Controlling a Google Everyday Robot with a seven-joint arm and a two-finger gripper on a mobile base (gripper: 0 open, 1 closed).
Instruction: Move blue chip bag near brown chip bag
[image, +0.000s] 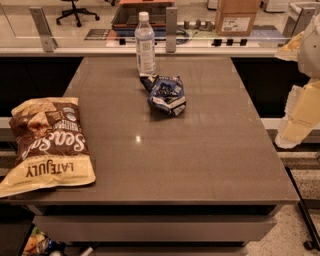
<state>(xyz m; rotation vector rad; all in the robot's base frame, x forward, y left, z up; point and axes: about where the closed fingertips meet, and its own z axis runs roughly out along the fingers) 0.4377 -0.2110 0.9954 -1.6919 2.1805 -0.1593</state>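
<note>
The blue chip bag (166, 94) is a small crumpled dark-blue foil bag lying on the grey table (200, 150), toward the back centre. The brown chip bag (47, 142) is large and puffy, printed "Late July" and "Sea Salt". It lies flat at the table's left front edge and partly overhangs it. The two bags are well apart. My gripper (292, 131) is at the right edge of the view on the cream-white arm, off the table's right side and far from both bags. It holds nothing that I can see.
A clear water bottle (145, 44) stands upright just behind the blue bag, almost touching it. A glass partition with metal posts (171, 29) runs along the table's far edge. A cardboard box (235, 17) and an office chair (75, 12) are beyond it.
</note>
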